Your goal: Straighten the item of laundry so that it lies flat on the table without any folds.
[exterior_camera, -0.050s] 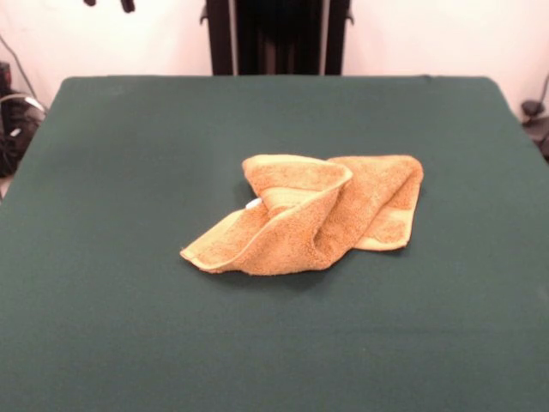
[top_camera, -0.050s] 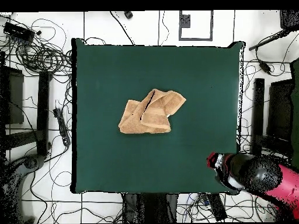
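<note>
Towel (exterior_camera, -0.050s: 309, 215) lay crumpled near the middle of the green desk (exterior_camera, -0.050s: 129, 326), folded over itself in several layers. In the front view one flap arched up and over from about 10 o'clock of the heap, leaving a hollow beneath it; a long corner ran out flat toward 8 o'clock, and a second lobe spread toward 3 o'clock with its hem band turned up along the edge. A small white tag (exterior_camera, -0.050s: 253, 204) peeked out at the left side, just under the raised flap. In the overhead view the towel (top_camera, -0.050s: 150, 112) sat slightly toward 11 o'clock of the desk (top_camera, -0.050s: 193, 76) centre, with a dark crease running diagonally through it. Cloth around the heap was bare on all sides. End effector (exterior_camera, -0.050s: 109, 4) showed only as two dark tips at the top edge of the front view, well apart from the towel; it was open. Overhead, the red and black arm (top_camera, -0.050s: 248, 175) hung over the desk corner at about 4 o'clock. Cables (top_camera, -0.050s: 41, 55) lay on the floor at the desk sides.
</note>
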Robot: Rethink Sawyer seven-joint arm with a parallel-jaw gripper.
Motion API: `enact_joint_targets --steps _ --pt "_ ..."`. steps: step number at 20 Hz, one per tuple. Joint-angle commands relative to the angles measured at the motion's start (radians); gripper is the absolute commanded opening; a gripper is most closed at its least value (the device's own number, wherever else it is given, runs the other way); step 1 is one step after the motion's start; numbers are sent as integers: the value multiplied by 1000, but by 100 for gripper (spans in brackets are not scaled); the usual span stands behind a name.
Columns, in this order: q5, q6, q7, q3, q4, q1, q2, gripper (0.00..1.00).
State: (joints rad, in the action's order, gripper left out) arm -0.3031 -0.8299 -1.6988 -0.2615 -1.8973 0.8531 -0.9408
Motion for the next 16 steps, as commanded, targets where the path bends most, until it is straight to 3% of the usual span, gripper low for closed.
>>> enact_joint_targets --steps 1,16 --pt "-34 -135 166 -140 142 -63 99 100" --pt "-63 -245 185 -151 410 -100 250 100"
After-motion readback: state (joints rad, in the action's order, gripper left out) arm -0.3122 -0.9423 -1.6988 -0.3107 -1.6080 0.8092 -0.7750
